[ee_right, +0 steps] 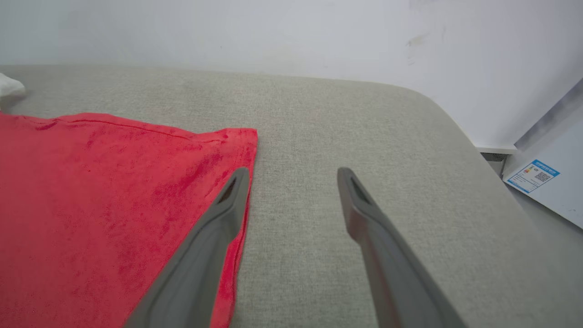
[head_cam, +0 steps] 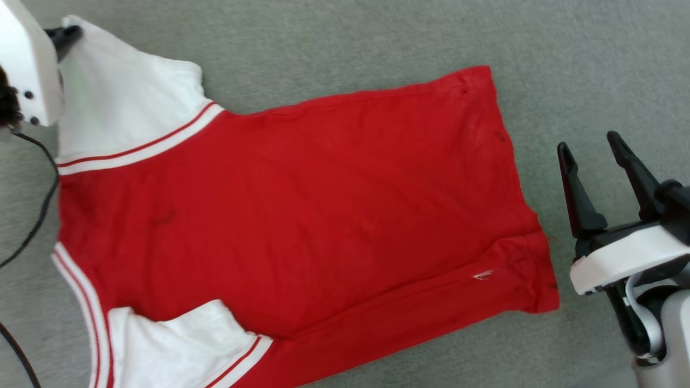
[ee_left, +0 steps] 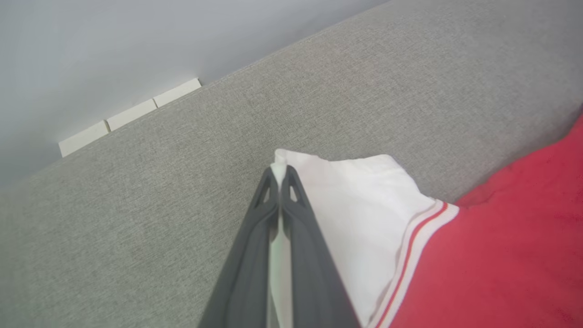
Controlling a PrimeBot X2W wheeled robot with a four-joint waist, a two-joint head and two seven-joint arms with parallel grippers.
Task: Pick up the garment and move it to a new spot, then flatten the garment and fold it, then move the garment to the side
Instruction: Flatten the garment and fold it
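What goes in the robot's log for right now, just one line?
garment: spread on grey surface | left end effector: shut on white sleeve | right end effector: open, beside hem, empty | stage: likely flattening

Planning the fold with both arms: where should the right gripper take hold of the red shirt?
Take the garment by its far hem corner, coming in from the right: it lies flat and free just ahead of the open right gripper, opposite the sleeve the left gripper pinches.
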